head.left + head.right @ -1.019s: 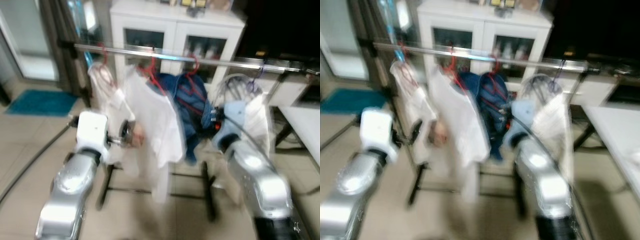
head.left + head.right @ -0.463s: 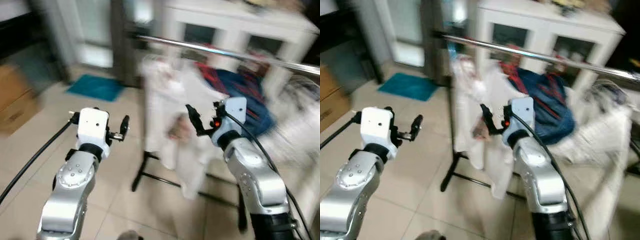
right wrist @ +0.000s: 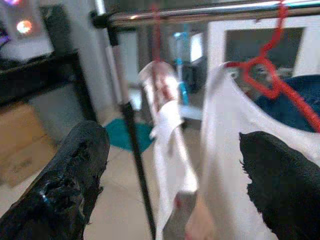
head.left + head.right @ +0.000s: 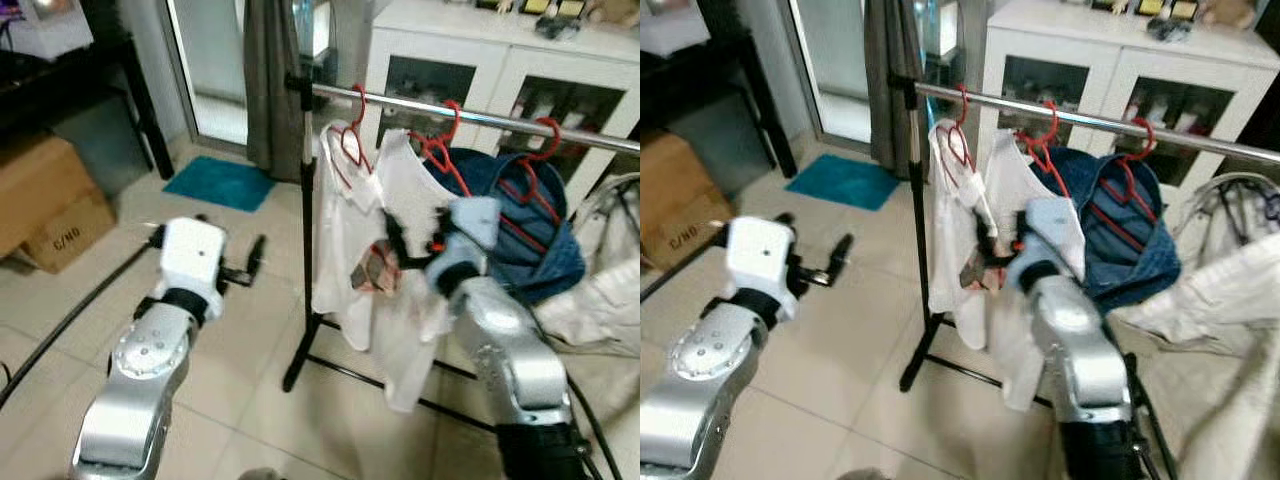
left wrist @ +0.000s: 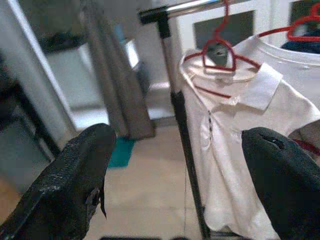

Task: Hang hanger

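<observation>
Red hangers (image 4: 350,150) carry shirts (image 4: 375,250) at the rail's (image 4: 560,128) left end while both hands, left (image 4: 255,262) and right (image 4: 392,240), hover spread and empty.

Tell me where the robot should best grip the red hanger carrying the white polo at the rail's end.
Probably at the neck just under the hook of the red hanger, where bare red wire shows above the collar of the white polo; the arms lie under fabric. Come from the front, fingers spanning the neck, since the rail runs above and the post stands close beside. Both the left gripper and right gripper are open.
</observation>
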### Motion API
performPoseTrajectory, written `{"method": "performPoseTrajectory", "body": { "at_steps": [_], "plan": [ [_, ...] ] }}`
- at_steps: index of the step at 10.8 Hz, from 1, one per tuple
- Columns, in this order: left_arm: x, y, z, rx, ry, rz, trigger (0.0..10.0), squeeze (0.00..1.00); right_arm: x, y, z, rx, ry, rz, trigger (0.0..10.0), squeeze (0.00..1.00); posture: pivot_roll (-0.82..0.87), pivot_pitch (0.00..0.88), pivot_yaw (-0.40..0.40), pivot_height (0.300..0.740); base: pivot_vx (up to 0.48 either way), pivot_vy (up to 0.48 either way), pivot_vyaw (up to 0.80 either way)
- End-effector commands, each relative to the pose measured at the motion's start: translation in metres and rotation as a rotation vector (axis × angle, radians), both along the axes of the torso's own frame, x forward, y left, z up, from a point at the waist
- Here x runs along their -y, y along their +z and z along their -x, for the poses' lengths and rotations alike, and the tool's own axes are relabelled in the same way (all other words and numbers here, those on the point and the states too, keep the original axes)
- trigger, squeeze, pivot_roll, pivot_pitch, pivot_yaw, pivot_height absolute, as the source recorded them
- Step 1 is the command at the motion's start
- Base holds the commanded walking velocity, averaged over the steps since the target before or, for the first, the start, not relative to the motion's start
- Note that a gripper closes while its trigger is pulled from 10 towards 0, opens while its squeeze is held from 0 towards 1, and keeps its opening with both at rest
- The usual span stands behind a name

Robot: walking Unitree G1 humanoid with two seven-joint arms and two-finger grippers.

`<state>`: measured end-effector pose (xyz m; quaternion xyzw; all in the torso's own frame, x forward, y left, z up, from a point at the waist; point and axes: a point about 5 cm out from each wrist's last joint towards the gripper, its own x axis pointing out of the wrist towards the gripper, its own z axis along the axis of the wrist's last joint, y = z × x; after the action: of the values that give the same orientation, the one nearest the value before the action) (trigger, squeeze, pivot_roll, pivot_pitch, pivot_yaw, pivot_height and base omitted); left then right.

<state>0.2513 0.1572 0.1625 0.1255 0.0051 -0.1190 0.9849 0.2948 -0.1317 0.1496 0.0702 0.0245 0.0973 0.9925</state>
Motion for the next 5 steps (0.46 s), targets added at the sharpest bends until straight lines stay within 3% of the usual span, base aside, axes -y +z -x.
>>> {"method": "performPoseTrajectory", "body": {
  "at_steps": [1, 3, 5],
  "plan": [
    [-0.0076, -0.01, 0.0004, -0.032, 0.008, -0.036, 10.0, 0.9, -0.006, 0.0019, -0.003, 0.041, 0.007, -0.004, 10.0, 0.0, 0.06, 0.0, 0.016, 0.74, 0.315, 0.0, 0.0],
    [-0.0096, -0.0086, -0.0003, -0.029, 0.013, -0.026, 10.0, 0.9, -0.0075, -0.0004, -0.0015, 0.041, 0.048, 0.03, 10.0, 0.0, 0.07, 0.0, 0.019, 0.74, 0.313, 0.0, 0.0],
    [-0.0109, -0.0078, -0.0006, -0.025, 0.001, -0.029, 10.0, 0.89, -0.0091, 0.007, 0.0008, 0.069, 0.043, -0.054, 10.0, 0.0, 0.07, 0.0, 0.024, 0.74, 0.349, 0.0, 0.0]
  ]
}}
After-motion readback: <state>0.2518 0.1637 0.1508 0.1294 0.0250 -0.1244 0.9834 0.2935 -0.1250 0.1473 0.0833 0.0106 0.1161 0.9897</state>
